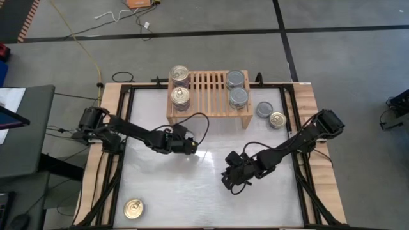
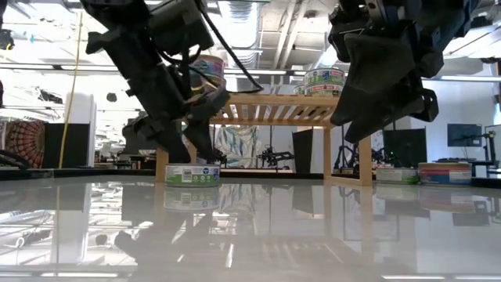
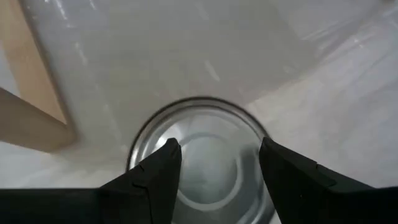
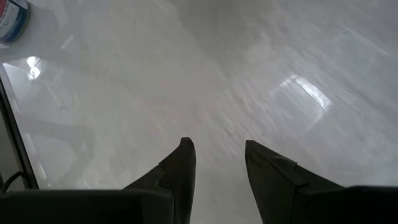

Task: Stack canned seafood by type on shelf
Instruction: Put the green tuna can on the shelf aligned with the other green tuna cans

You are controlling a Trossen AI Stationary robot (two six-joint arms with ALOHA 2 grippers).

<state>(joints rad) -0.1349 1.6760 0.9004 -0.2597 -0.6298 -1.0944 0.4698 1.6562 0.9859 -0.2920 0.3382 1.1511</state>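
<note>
The light-wood shelf (image 1: pixel 208 96) stands at the table's far side. Gold-topped cans (image 1: pixel 181 97) sit stacked on its left end and silver-topped cans (image 1: pixel 238 97) on its right end. My left gripper (image 3: pixel 219 163) is open, pointing down over a silver-topped can (image 3: pixel 200 152) that stands flat on the table (image 2: pixel 192 174) in front of the shelf. In the high view the gripper (image 1: pixel 188 147) hides that can. My right gripper (image 4: pixel 219 155) is open above bare table, near the middle (image 1: pixel 233 179). My left gripper comes at the silver-topped can from above, pointing down. Its fingertips (image 3: pixel 169 155) overlap the lid's rim (image 3: pixel 142 140) in the wrist view. I cannot tell whether they touch it. The can stands upright on the table.
One silver-topped can (image 1: pixel 264 109) and one gold-topped can (image 1: pixel 277 119) stand on the table right of the shelf. Another gold-topped can (image 1: pixel 133 208) stands at the near left corner. A can with a blue label (image 4: pixel 9 18) shows in the right wrist view. Cables cross the floor beyond.
</note>
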